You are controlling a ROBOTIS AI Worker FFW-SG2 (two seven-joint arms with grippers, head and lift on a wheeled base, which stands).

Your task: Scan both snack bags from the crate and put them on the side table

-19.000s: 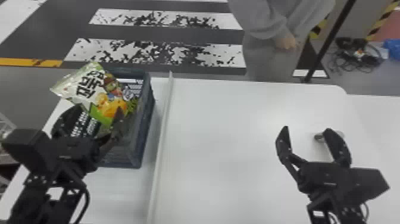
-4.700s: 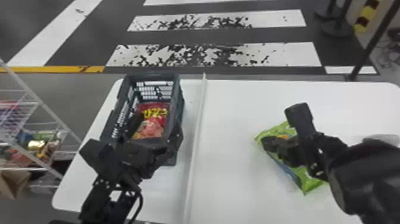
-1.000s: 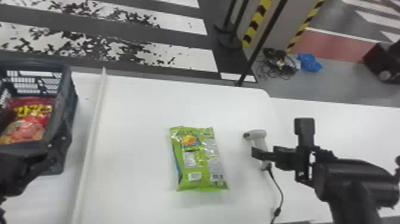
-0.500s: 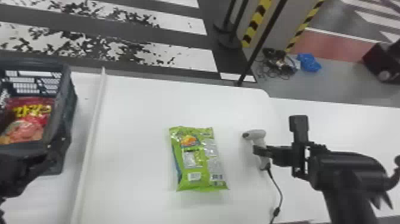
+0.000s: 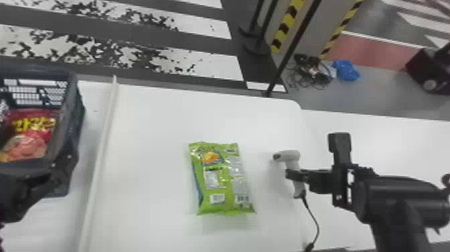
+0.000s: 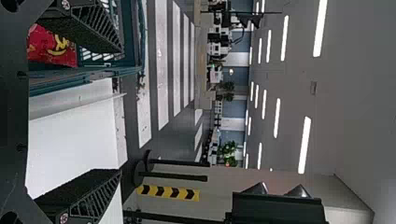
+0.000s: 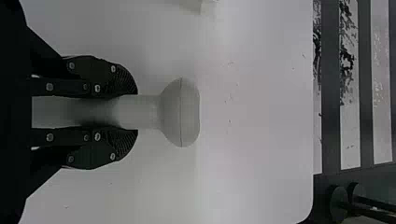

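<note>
The dark crate [image 5: 73, 115] holds a red snack bag [image 5: 30, 134] with yellow lettering.

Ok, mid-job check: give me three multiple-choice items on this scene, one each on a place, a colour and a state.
1. Where is the red snack bag?
A) on the floor
B) in the crate
C) on a shelf

2. What is the main colour of the bag lying on the table?
A) green
B) black
C) purple

3. How is the right hand?
A) wide open
B) shut on nothing
C) shut on the scanner

1: B, its red pack shows inside the crate's walls.
2: A, the green bag lies there flat.
3: C, its two fingers press the handle from both sides.
</note>
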